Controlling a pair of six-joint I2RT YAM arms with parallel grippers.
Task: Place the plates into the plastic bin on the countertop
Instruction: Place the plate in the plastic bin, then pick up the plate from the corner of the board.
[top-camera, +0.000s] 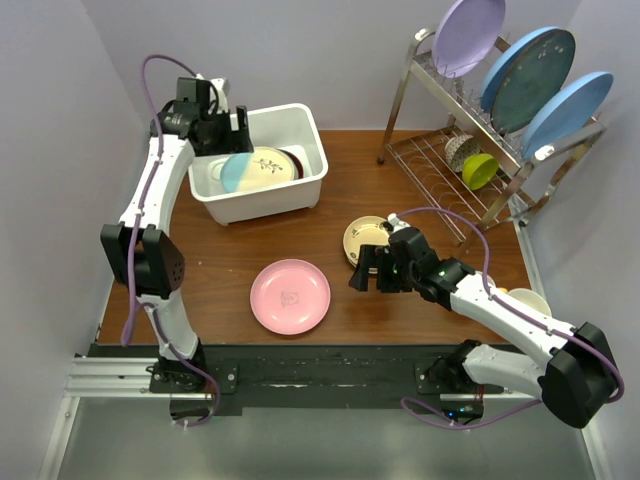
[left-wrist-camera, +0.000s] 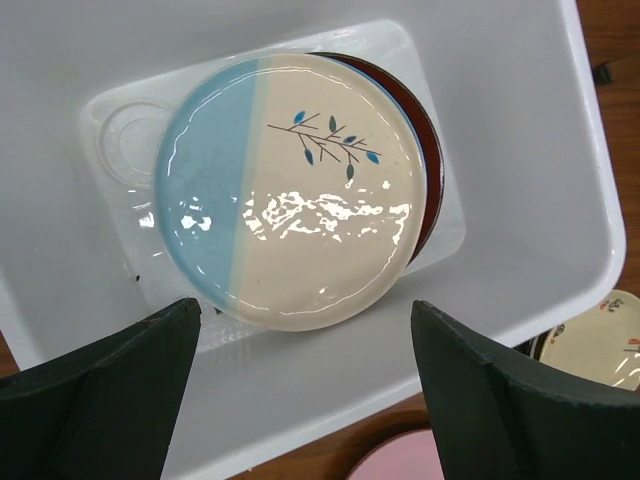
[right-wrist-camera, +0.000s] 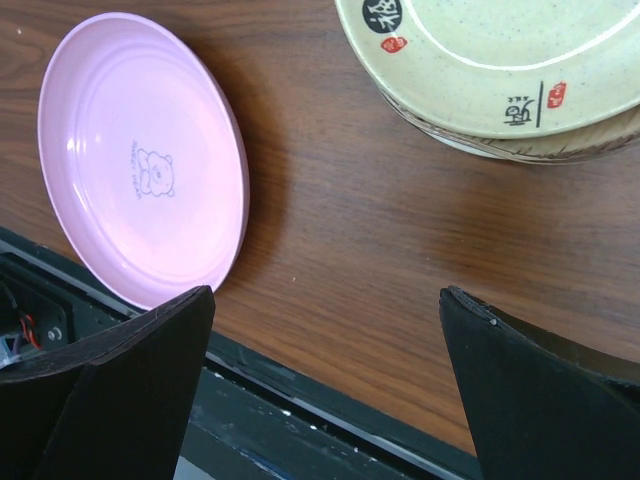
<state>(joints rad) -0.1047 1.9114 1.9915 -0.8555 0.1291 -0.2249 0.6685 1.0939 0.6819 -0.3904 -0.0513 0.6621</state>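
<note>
The plastic bin (top-camera: 262, 206) lies long side left to right. Two plates lie flat inside it, the pale blue plate (top-camera: 243, 173) on the maroon plate (top-camera: 297, 160). Two lie in front of it, the pink plate (top-camera: 290, 296) and the tan plate (top-camera: 360, 235). The left gripper (left-wrist-camera: 305, 395) and right gripper (right-wrist-camera: 325, 395) are both spread wide, holding nothing.

Pose: left pincer (left-wrist-camera: 305, 312) splayed wide, empty, facing down; right pincer (right-wrist-camera: 325, 295) splayed wide, empty.

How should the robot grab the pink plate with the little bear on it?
By its rim. The pink plate lies flat on the countertop, so only the upturned edge offers a pinch: one finger inside, one outside. Probably come from its right side, where the open right gripper is nearest.
</note>
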